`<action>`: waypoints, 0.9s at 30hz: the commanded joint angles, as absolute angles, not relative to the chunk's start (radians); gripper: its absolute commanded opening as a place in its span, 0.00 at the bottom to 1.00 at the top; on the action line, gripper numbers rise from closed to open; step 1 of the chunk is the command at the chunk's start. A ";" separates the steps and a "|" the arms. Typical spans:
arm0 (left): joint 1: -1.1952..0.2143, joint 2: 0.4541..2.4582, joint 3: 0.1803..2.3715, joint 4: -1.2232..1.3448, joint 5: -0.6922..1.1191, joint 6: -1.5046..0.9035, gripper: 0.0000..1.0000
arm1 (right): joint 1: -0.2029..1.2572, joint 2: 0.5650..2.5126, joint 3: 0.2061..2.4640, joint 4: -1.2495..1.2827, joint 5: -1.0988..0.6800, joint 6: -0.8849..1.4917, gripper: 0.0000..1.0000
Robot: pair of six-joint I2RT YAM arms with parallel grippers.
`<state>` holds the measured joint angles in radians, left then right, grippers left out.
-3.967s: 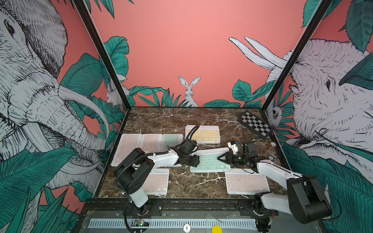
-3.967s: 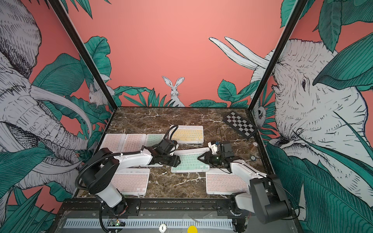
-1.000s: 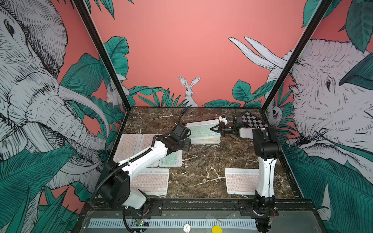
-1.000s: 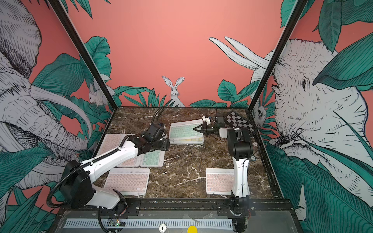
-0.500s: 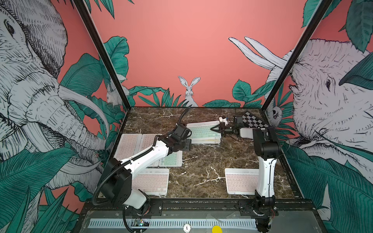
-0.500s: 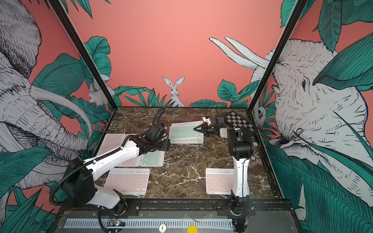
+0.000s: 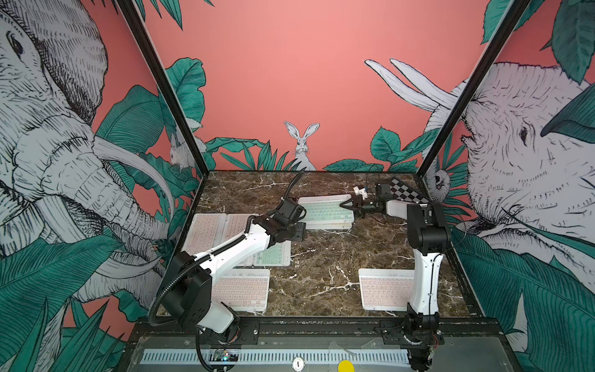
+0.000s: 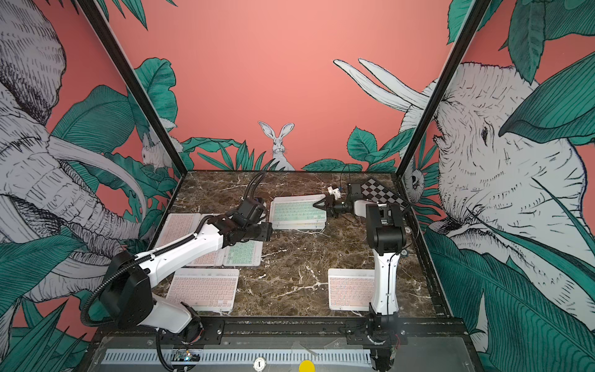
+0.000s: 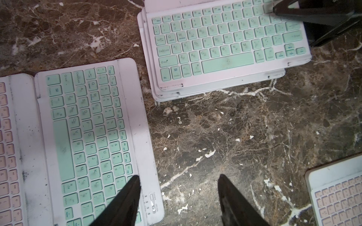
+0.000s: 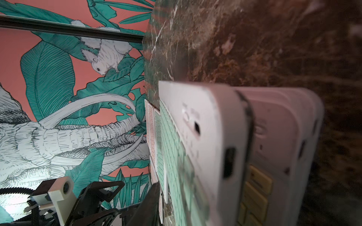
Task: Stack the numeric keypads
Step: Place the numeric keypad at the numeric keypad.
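A mint keypad [image 7: 325,211] [image 8: 297,212] lies on top of a stack at the back centre, with a yellow-keyed one [image 10: 258,187] under it. My right gripper [image 7: 345,205] [image 8: 317,205] is at the stack's right edge, open; one of its fingers [image 10: 151,195] stands off the mint key face. My left gripper [image 7: 301,232] [image 9: 177,180] hovers open and empty near the stack's [image 9: 225,49] front left corner, over bare marble and the edge of another mint keypad [image 9: 88,137].
Two pink keypads [image 7: 209,232] lie side by side at the left beside the mint one [image 7: 273,254]. Single pink keypads sit front left [image 7: 244,290] and front right [image 7: 383,290]. A checkered board [image 7: 405,193] lies back right. The right arm's column [image 7: 425,257] rises beside the front right keypad.
The mint keypad was carried from the table's middle onto the back stack. In the last second the right jaws have parted from it. The left gripper has risen and moved nearer the stack.
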<state>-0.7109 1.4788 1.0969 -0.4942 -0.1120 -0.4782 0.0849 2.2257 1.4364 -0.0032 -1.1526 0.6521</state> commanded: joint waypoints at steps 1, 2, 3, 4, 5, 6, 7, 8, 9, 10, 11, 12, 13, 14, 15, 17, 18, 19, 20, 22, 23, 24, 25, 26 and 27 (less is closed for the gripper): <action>-0.707 1.479 1.084 -0.483 -0.104 -0.477 0.65 | 0.081 2.190 1.459 -0.108 -1.096 0.549 0.36; -0.707 1.480 1.082 -0.482 -0.101 -0.478 0.65 | 0.082 2.188 1.462 -0.123 -1.083 0.542 0.36; -0.707 1.481 1.081 -0.480 -0.101 -0.479 0.65 | 0.082 2.188 1.470 -0.141 -1.076 0.532 0.36; -0.707 1.482 1.081 -0.480 -0.100 -0.477 0.65 | 0.081 2.189 1.478 -0.158 -1.070 0.521 0.36; -0.707 1.482 1.082 -0.479 -0.099 -0.478 0.65 | 0.081 2.190 1.484 -0.173 -1.058 0.515 0.36; -0.707 1.482 1.080 -0.477 -0.100 -0.478 0.65 | 0.081 2.191 1.488 -0.183 -1.049 0.511 0.37; -0.707 1.482 1.080 -0.477 -0.100 -0.478 0.65 | 0.081 2.191 1.495 -0.201 -1.040 0.500 0.37; -0.707 1.482 1.081 -0.479 -0.099 -0.478 0.65 | 0.081 2.189 1.502 -0.222 -1.028 0.488 0.37; -0.707 1.482 1.080 -0.477 -0.099 -0.478 0.65 | 0.081 2.189 1.508 -0.239 -1.015 0.478 0.37; -0.707 1.482 1.079 -0.476 -0.100 -0.478 0.65 | 0.081 2.186 1.514 -0.253 -1.006 0.468 0.37; -0.707 1.482 1.078 -0.477 -0.098 -0.477 0.65 | 0.081 2.184 1.518 -0.264 -1.000 0.461 0.37; -0.707 1.482 1.078 -0.477 -0.100 -0.477 0.65 | 0.081 2.181 1.520 -0.269 -0.997 0.459 0.38; -0.707 1.483 1.077 -0.477 -0.101 -0.477 0.65 | 0.081 2.177 1.522 -0.276 -0.991 0.456 0.38; -0.707 1.483 1.077 -0.477 -0.101 -0.477 0.65 | 0.081 2.173 1.522 -0.282 -0.983 0.453 0.39; -0.707 1.485 1.077 -0.476 -0.101 -0.478 0.65 | 0.081 2.170 1.523 -0.286 -0.974 0.449 0.39; -0.707 1.486 1.076 -0.474 -0.101 -0.479 0.65 | 0.081 2.165 1.530 -0.307 -0.952 0.438 0.39; -0.707 1.486 1.076 -0.472 -0.100 -0.478 0.65 | 0.081 2.165 1.539 -0.330 -0.940 0.421 0.39; -0.707 1.488 1.075 -0.471 -0.099 -0.477 0.65 | 0.082 2.166 1.547 -0.348 -0.934 0.407 0.40; -0.707 1.488 1.074 -0.471 -0.100 -0.478 0.65 | 0.082 2.165 1.549 -0.356 -0.931 0.404 0.40; -0.707 1.488 1.075 -0.468 -0.099 -0.476 0.65 | 0.082 2.159 1.549 -0.359 -0.925 0.401 0.40; -0.707 1.488 1.074 -0.466 -0.098 -0.477 0.65 | 0.082 2.155 1.549 -0.359 -0.922 0.400 0.40; -0.707 1.489 1.074 -0.466 -0.097 -0.476 0.65 | 0.081 2.152 1.548 -0.359 -0.918 0.400 0.40; -0.707 1.489 1.072 -0.466 -0.098 -0.477 0.65 | 0.082 2.151 1.550 -0.361 -0.910 0.400 0.41; -0.707 1.489 1.072 -0.465 -0.098 -0.477 0.65 | 0.081 2.149 1.553 -0.368 -0.901 0.399 0.41; -0.707 1.489 1.071 -0.465 -0.098 -0.477 0.65 | 0.081 2.148 1.558 -0.380 -0.887 0.395 0.41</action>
